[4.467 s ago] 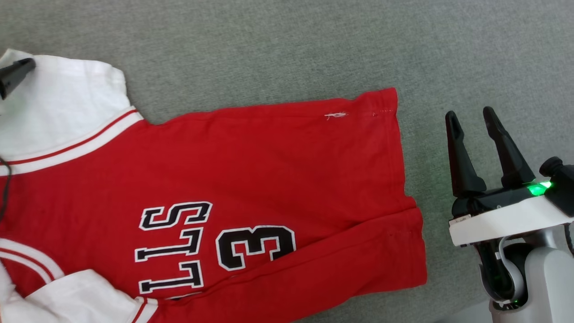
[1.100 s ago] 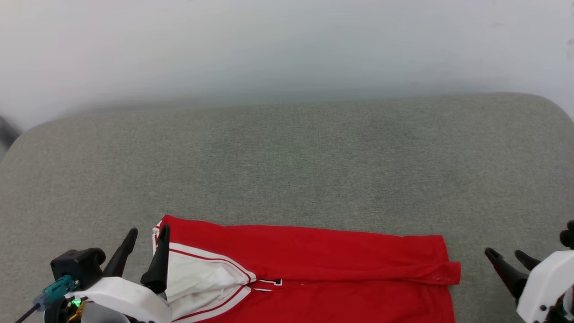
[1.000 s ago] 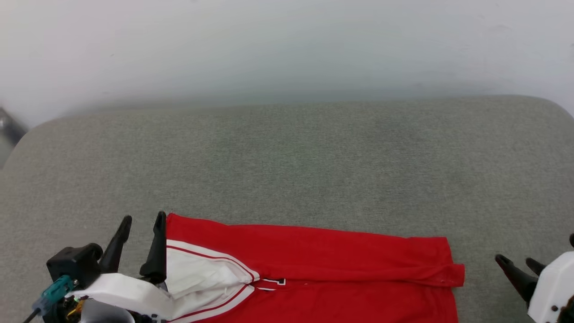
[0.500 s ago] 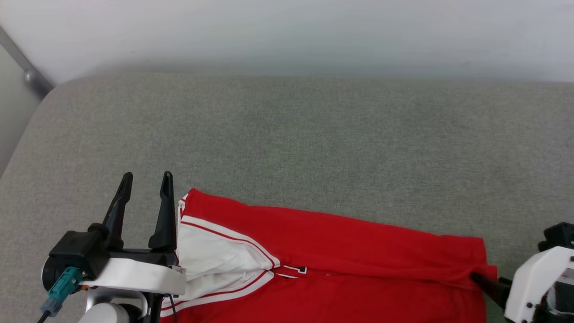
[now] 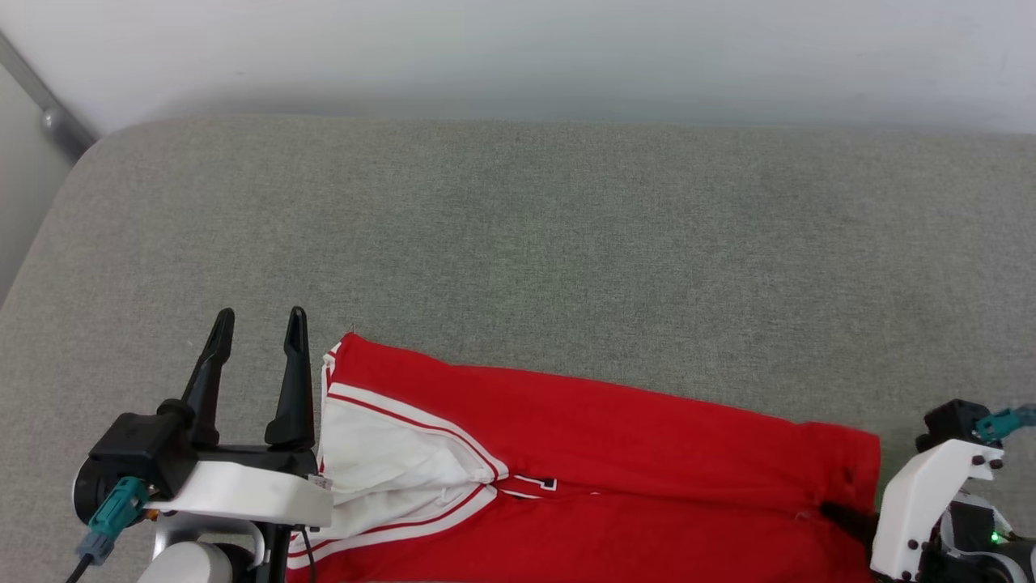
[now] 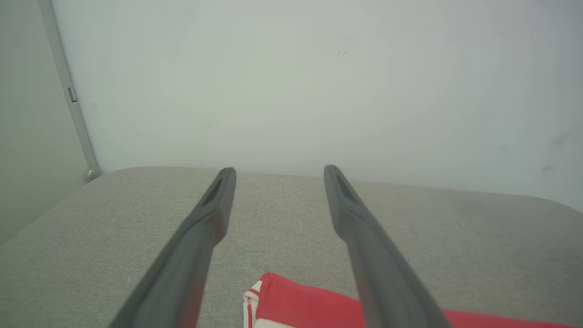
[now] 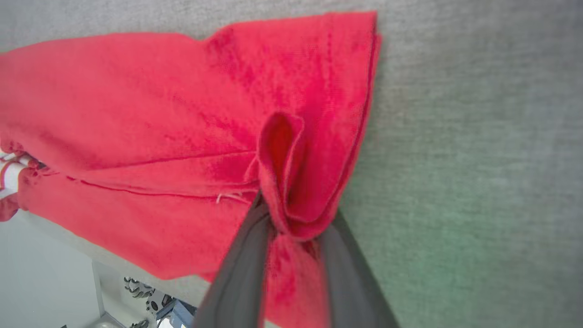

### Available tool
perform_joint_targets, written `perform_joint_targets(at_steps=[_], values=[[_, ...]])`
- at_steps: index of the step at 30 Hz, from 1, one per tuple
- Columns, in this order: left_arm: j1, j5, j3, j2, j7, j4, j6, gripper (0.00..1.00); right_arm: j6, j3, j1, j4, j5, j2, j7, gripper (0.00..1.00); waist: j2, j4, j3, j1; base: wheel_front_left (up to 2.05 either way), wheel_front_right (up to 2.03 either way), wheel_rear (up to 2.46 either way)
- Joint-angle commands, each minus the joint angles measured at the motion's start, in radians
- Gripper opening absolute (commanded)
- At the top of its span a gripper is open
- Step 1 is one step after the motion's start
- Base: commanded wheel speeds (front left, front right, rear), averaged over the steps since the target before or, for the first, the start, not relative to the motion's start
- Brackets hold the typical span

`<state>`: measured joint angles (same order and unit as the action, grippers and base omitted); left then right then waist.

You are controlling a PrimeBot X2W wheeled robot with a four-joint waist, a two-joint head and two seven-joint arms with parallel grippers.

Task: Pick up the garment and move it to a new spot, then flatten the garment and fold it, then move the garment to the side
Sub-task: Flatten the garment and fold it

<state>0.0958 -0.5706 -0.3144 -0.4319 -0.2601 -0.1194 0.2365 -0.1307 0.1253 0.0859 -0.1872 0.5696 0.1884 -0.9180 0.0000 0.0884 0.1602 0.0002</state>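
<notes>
The garment (image 5: 615,437), red with a white sleeve and striped trim, lies folded lengthwise along the near edge of the grey cushion. My left gripper (image 5: 259,312) stands open just left of its collar end, with nothing between the fingers. In the left wrist view the left gripper (image 6: 278,171) points out over the bare cushion, with the garment's corner (image 6: 296,300) low in the view. My right gripper (image 5: 842,515) is at the garment's right hem. In the right wrist view the right gripper (image 7: 298,210) is shut on a raised pinch of the garment's red cloth (image 7: 136,114) at that hem.
The grey fabric cushion (image 5: 518,227) stretches wide beyond the garment, up to a white wall (image 5: 518,48). A metal pole (image 5: 48,121) runs down at the far left corner. The cushion's near edge (image 7: 114,266) lies just past the garment in the right wrist view.
My right gripper has closed on the right hem and bunched the cloth up between its fingers. The left gripper has stayed open beside the collar. The head camera has shifted a lot.
</notes>
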Motion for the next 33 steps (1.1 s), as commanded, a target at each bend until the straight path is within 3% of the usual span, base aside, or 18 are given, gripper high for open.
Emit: perform_joint_targets(at_steps=[1,12,18,24,28,33], values=[[-0.006,0.001,0.000,0.000,-0.004,0.006,0.002,1.00,0.000,-0.034,0.003,-0.014,0.014,-0.002,0.005,0.00,0.0000,-0.008,-0.012,-0.0002,0.00,0.00,0.00],[-0.043,0.019,-0.009,-0.021,0.025,-0.001,0.036,1.00,0.000,-0.047,0.049,0.039,0.038,0.087,0.022,0.00,0.0000,-0.049,-0.066,-0.0002,0.00,0.00,0.00],[-0.052,0.024,-0.013,-0.025,0.033,-0.011,0.047,1.00,0.000,0.048,0.054,0.041,0.018,0.110,0.009,0.00,0.0000,-0.067,-0.074,-0.0002,0.00,0.00,0.00],[-0.055,0.028,-0.017,-0.025,0.034,-0.018,0.055,1.00,0.000,0.228,0.055,0.072,-0.029,0.124,-0.028,0.00,0.0000,-0.085,-0.072,-0.0002,0.00,0.00,0.00],[-0.055,0.026,-0.018,-0.025,0.033,-0.018,0.054,1.00,0.000,0.311,0.068,0.106,-0.033,0.096,-0.067,0.00,0.0000,-0.096,-0.069,-0.0002,0.00,0.00,0.00],[-0.053,0.023,-0.022,-0.023,0.033,-0.014,0.054,1.00,0.000,0.329,0.085,0.139,0.020,-0.010,-0.168,0.00,0.0000,-0.106,-0.072,-0.0002,0.00,0.00,0.00]])
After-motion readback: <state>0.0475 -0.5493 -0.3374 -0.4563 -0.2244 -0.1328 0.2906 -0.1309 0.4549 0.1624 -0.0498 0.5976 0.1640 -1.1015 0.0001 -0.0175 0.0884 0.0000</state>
